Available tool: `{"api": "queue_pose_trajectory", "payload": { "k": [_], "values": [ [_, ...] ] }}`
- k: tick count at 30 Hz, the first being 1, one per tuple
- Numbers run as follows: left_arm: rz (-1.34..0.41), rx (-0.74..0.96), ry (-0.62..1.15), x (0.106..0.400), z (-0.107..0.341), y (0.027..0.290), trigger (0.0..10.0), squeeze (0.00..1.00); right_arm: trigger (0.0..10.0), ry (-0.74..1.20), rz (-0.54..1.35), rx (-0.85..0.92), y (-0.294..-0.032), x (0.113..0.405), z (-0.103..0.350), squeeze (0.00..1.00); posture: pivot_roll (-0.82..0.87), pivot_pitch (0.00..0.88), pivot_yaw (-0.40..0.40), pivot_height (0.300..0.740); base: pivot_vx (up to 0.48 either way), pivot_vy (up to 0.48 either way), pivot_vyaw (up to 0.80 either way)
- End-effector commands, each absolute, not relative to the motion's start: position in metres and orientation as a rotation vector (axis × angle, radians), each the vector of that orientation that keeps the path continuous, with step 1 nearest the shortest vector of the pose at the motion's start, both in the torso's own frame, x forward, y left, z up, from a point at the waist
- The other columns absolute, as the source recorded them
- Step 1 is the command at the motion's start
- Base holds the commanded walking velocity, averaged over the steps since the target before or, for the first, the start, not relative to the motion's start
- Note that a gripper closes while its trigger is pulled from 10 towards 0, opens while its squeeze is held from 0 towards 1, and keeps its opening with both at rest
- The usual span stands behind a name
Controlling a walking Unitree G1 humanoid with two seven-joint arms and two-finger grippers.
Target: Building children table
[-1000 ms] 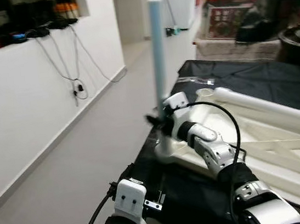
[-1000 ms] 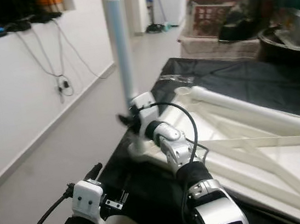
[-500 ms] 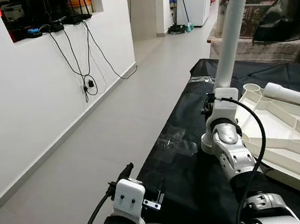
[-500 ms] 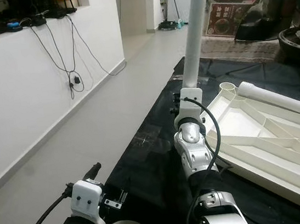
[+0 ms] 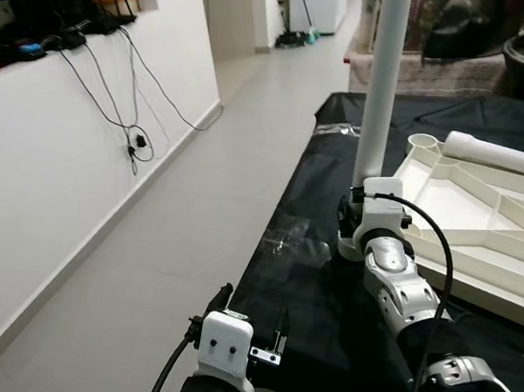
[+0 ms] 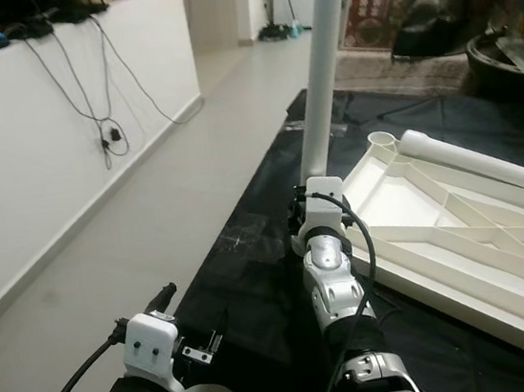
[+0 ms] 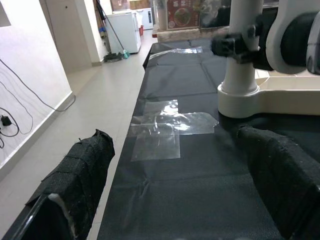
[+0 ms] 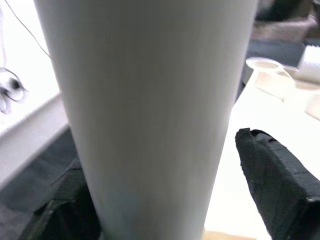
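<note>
Straddling the upright white table leg [image 5: 379,74] with my right gripper [image 8: 165,195] fingers apart, I face black sheeting [image 5: 302,278] beside grey floor tiles [image 5: 154,258].

A pale blue-white table leg [image 5: 379,74] stands against an off-white tabletop [image 5: 496,213] with raised ribs. The mat [image 5: 302,278] beneath is black, patched with clear glossy tape [image 7: 167,127]. Both arms are silver with black-padded fingers [image 7: 82,170]. The floor [image 5: 154,258] is light grey tile, the wall [image 5: 16,161] white, with black cables [image 5: 128,98].
</note>
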State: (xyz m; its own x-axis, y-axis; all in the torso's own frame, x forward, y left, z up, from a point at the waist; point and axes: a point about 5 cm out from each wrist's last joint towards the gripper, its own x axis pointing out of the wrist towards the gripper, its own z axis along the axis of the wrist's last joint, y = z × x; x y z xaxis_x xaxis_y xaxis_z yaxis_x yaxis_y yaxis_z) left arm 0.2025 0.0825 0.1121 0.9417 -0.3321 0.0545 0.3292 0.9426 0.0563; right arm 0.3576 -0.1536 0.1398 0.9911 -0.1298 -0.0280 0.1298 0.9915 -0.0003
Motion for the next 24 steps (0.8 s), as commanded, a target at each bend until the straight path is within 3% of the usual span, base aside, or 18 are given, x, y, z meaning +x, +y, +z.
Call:
{"api": "queue_pose_trajectory", "payload": {
  "k": [1, 8, 17, 23, 24],
  "values": [
    [-0.336, 0.043, -0.037, 0.202, 0.108, 0.082, 10.0, 0.0, 10.0, 0.045, 0.066, 0.064, -0.147, 0.355, 0.133, 0.0, 0.07, 0.0, -0.024, 0.74, 0.0, 0.0, 0.0],
    [-0.335, 0.041, -0.036, 0.202, 0.107, 0.082, 10.0, 0.0, 10.0, 0.132, 0.288, 0.124, -0.159, 0.356, 0.125, 0.0, 0.06, 0.0, -0.022, 0.74, 0.0, 0.0, 0.0],
    [-0.334, 0.037, -0.034, 0.2, 0.106, 0.081, 10.0, 0.0, 10.0, 0.224, 0.385, -0.037, -0.22, 0.36, 0.132, 0.0, 0.06, 0.0, -0.022, 0.74, 0.0, 0.0, 0.0],
    [-0.334, 0.035, -0.033, 0.2, 0.107, 0.081, 10.0, 0.0, 10.0, 0.211, 0.442, -0.109, -0.242, 0.364, 0.152, 0.0, 0.06, 0.0, -0.021, 0.74, 0.0, 0.0, 0.0],
    [-0.333, 0.034, -0.033, 0.2, 0.107, 0.081, 10.0, 0.0, 10.0, 0.218, 0.522, -0.127, -0.241, 0.366, 0.162, 0.0, 0.05, 0.0, -0.022, 0.74, 0.0, 0.0, 0.0]
  ]
}}
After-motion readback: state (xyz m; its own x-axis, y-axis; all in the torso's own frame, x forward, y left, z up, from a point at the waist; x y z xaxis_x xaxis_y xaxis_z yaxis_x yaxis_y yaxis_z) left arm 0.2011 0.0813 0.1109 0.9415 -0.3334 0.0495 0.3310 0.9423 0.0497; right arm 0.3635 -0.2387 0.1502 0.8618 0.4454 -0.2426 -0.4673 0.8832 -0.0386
